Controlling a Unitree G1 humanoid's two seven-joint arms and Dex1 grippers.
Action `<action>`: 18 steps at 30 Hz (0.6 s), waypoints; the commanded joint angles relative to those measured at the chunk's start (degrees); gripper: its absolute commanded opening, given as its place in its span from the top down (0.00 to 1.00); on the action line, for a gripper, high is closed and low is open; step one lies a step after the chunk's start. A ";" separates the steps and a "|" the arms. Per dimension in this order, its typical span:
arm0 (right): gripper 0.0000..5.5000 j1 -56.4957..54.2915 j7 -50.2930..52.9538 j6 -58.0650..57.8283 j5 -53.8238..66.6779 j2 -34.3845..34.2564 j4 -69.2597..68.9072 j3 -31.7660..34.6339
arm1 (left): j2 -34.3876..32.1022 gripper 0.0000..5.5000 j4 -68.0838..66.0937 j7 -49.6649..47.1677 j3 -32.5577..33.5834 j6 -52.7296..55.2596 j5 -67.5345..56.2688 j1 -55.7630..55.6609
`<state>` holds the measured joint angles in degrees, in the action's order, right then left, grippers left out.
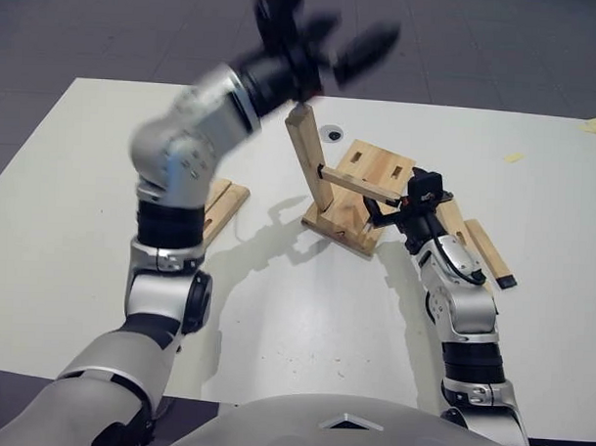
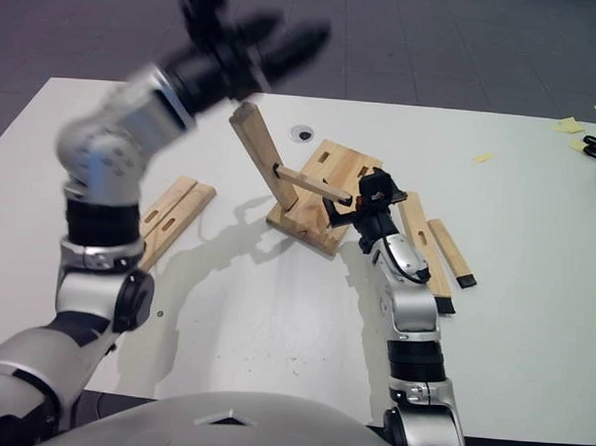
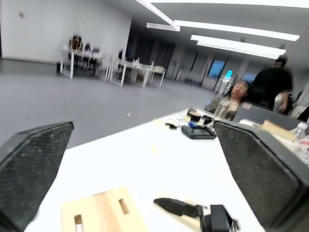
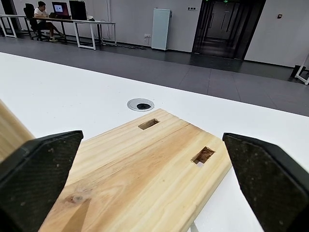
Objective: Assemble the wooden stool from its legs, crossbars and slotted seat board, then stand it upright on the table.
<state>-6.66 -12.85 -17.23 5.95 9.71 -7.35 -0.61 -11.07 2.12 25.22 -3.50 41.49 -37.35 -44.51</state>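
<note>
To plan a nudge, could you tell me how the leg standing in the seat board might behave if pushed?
The leg leans in the seat board, so it probably sits loosely and may tip. Its crossbar juts sideways, likely adding leverage. Wooden, probably stiff.

Seat board (image 1: 380, 165) at centre, leg (image 1: 310, 160) on it; slotted boards (image 1: 223, 205) left, loose legs (image 1: 490, 251) right.

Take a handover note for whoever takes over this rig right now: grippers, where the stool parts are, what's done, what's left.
Left gripper open, empty, raised above the table.
Right gripper open at the crossbar's free end, beside the seat board.
Board lies flat; one leg stands tilted on it, crossbar stuck in that leg.
Loose pieces: two table-left, two by the right arm.
Left: fit remaining pieces, stand stool upright.
</note>
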 commanded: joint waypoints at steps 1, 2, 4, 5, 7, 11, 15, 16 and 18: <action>0.02 -0.54 -0.23 -0.75 0.08 0.26 0.43 0.12 | 0.28 0.02 -0.56 2.46 -7.11 3.40 2.89 7.08; 0.02 -0.49 -0.21 -0.70 0.01 0.25 0.47 0.09 | 0.85 0.02 -0.79 2.16 -6.21 3.41 2.57 6.49; 0.02 -0.34 -0.14 -0.57 -0.08 0.17 0.60 0.00 | 1.17 0.02 -1.25 2.13 -5.17 3.17 2.48 5.31; 0.02 -0.31 -0.08 -0.53 -0.12 0.10 0.65 -0.04 | 1.32 0.02 -1.43 1.98 -4.61 3.15 2.32 4.76; 0.02 -0.33 0.02 -0.45 -0.13 -0.03 0.77 -0.06 | 1.44 0.02 -1.48 1.65 -3.58 2.71 2.29 3.64; 0.02 -0.53 0.11 -0.22 -0.02 -0.11 1.03 0.15 | 1.47 0.02 -0.93 0.38 1.31 2.29 0.60 -0.34; 0.02 -0.94 0.11 0.07 0.01 -0.04 1.46 0.33 | 0.60 0.02 0.92 -1.12 8.39 2.24 -3.12 -7.21; 0.02 -1.01 0.09 0.11 0.04 -0.01 1.51 0.40 | 0.26 0.02 1.87 -1.36 9.76 2.30 -4.23 -8.89; 0.02 -1.13 0.09 0.18 0.04 0.03 1.57 0.46 | -0.25 0.02 3.29 -1.90 12.11 2.65 -6.15 -11.56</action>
<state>-6.83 -12.75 -17.23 5.93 9.67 -6.08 -0.49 -10.41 3.19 23.97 6.26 43.60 -41.15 -51.50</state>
